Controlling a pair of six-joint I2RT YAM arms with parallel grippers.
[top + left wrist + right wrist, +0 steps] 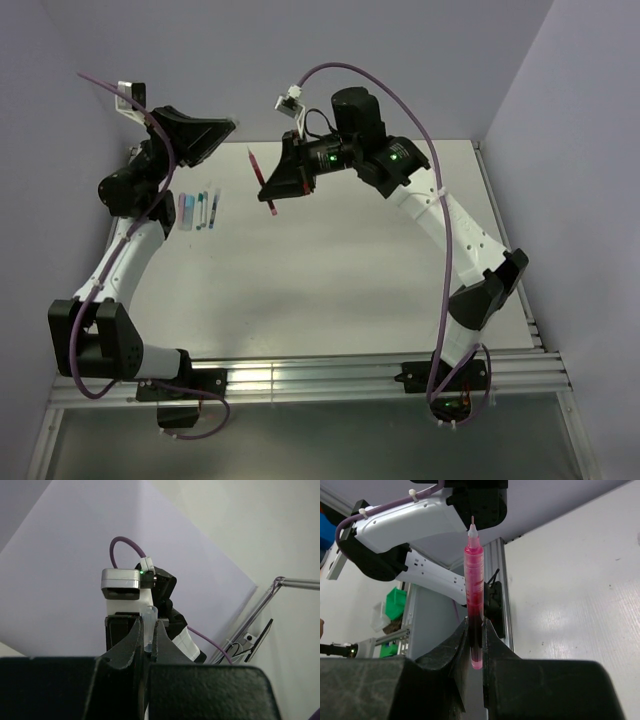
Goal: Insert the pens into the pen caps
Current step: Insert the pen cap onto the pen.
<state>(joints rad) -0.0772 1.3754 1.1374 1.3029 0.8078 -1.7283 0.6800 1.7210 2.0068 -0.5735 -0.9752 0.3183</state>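
As the red pen (473,570) looks light, stiff and slick, the right gripper (475,629) clamps its lower barrel; the left gripper (148,626) pinches a pale cap (149,613).

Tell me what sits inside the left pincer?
A short, pale translucent plastic tube stands clamped in the left pincer. Its lower part is hidden between the black fingers, so its full length cannot be told.

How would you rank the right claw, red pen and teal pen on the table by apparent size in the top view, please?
1. Right claw
2. Red pen, held in it
3. Teal pen; the raised red pen is nearer the camera, so this gap is unsure.
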